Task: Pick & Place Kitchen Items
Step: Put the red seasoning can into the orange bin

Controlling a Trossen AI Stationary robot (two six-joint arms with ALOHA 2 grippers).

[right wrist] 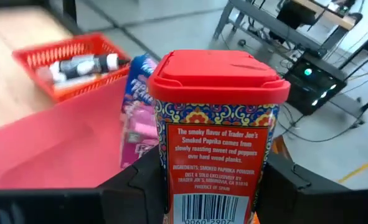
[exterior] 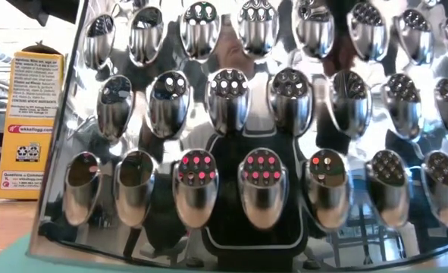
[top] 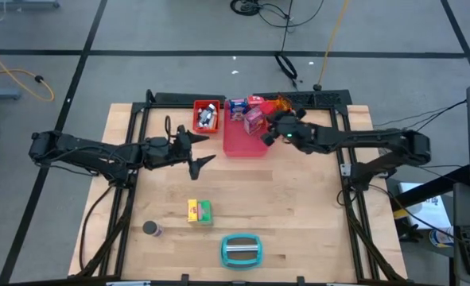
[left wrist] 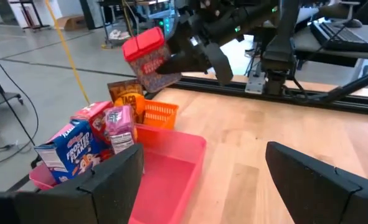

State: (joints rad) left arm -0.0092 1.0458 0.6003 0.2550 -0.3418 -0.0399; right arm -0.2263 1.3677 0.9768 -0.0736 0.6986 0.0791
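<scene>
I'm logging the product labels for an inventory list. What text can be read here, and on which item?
"The smoky flavor of Trader Joe's Smoked Paprika" and "INGREDIENTS: SMOKED PAPRIKA, PRODUCT OF SPAIN": red-lidded patterned paprika tin, held in the right gripper.
"FROSTED FLAKES": blue-white cereal box.
Yellow box in the low view: print too small.
Purple packet, dark bag: blurred.

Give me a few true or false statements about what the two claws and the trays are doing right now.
1. The right claw grips a red-lidded paprika tin. True.
2. The left claw holds the blue cereal box. False: it is open and empty, and the box sits at the pink tray.
3. The red basket holds small bottles. True.
4. The yellow and green boxes lie in the pink tray. False: they rest on the bare table.
5. The paprika tin hangs above the pink tray. True.
</scene>
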